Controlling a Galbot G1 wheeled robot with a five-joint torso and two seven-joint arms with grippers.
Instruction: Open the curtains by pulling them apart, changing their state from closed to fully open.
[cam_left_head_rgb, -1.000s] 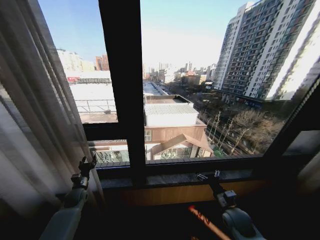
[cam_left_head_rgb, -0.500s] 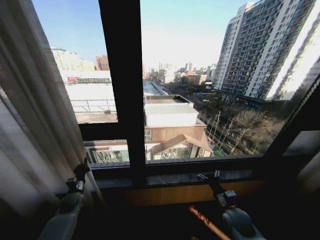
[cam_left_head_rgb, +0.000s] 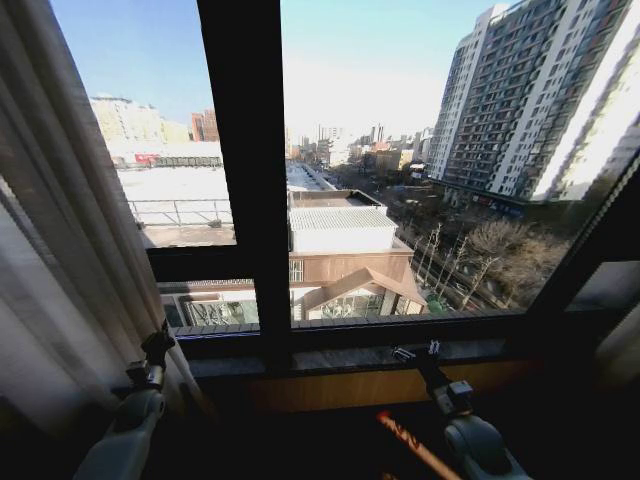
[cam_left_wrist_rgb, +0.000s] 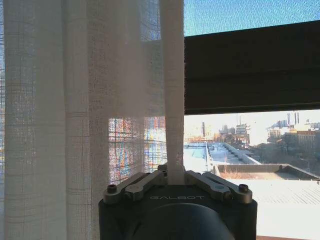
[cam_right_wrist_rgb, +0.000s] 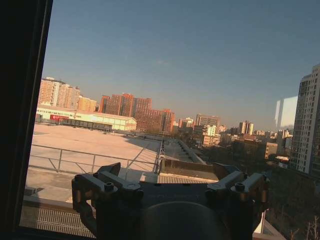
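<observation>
1. Left gripper (cam_left_wrist_rgb: 176, 176), low at the near left by the sill, is pinched shut on the inner edge fold of the curtains (cam_left_wrist_rgb: 75, 100), which hang bunched at the left.
2. Thin sheer fabric could slip free if pulled too sharply sideways.
3. Right gripper (cam_left_head_rgb: 415, 352) rests spread wide, empty, at the sill (cam_left_head_rgb: 480, 348); a snag there looks unlikely.

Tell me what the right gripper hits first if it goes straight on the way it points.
Probably the window glass: the right gripper hangs open over the sill, aimed outward, though the depth is unclear.
</observation>
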